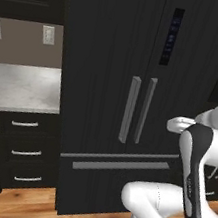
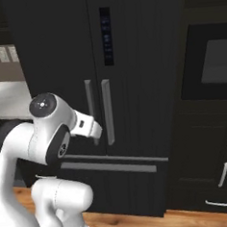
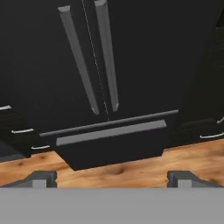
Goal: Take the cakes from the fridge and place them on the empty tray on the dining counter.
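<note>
Tool (image 3: 112, 177) spread wide; matte black fridge (image 1: 116, 82), doors closed.

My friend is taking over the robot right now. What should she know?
End effector: open, holding nothing, pointed at the fridge but not touching it.
Fridge: both doors shut, the two grey handles side by side at the middle, drawer below shut.
Done: the robot is parked in front of the fridge.
Left: open a door, take the cakes out, carry them to the tray on the dining counter.
</note>
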{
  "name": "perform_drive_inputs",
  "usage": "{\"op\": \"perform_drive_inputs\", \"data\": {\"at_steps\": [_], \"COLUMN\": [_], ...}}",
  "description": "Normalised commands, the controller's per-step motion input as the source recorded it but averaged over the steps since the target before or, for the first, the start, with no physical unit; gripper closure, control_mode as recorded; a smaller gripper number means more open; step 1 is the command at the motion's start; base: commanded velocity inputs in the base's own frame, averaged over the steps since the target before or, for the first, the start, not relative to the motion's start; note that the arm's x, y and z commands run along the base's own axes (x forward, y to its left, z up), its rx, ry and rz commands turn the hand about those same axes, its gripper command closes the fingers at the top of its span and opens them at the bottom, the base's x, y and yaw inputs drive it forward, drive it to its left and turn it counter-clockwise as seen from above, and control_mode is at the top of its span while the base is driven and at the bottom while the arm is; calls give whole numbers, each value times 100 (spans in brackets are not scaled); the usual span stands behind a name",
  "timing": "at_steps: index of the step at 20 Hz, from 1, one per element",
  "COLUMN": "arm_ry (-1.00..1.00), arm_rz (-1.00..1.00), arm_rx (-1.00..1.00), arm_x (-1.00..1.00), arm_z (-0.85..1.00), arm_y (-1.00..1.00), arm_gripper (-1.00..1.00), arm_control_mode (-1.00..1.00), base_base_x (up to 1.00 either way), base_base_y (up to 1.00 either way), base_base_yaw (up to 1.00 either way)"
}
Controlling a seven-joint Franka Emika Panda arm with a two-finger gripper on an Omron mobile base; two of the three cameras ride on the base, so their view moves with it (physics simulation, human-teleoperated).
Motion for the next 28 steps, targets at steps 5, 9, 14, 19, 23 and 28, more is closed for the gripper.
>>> {"op": "perform_drive_inputs", "data": {"at_steps": [5, 9, 14, 19, 23, 28], "arm_ry": [-29, -15, 0, 0, -2, -8], "arm_rz": [0, 0, 0, 0, 0, 0], "arm_rx": [0, 0, 0, 0, 0, 0], "arm_x": [40, 48, 68, 74, 68, 57], "arm_z": [0, 0, 0, 0, -2, -12], "arm_y": [0, 0, -2, -7, 0, -9], "arm_gripper": [-100, -100, -100, -100, -100, -100], "arm_control_mode": [-100, -100, -100, -100, -100, -100], "base_base_x": [0, 0, 0, 0, 0, 0], "base_base_y": [0, 0, 0, 0, 0, 0], "base_base_yaw": [0, 0, 0, 0, 0, 0]}}
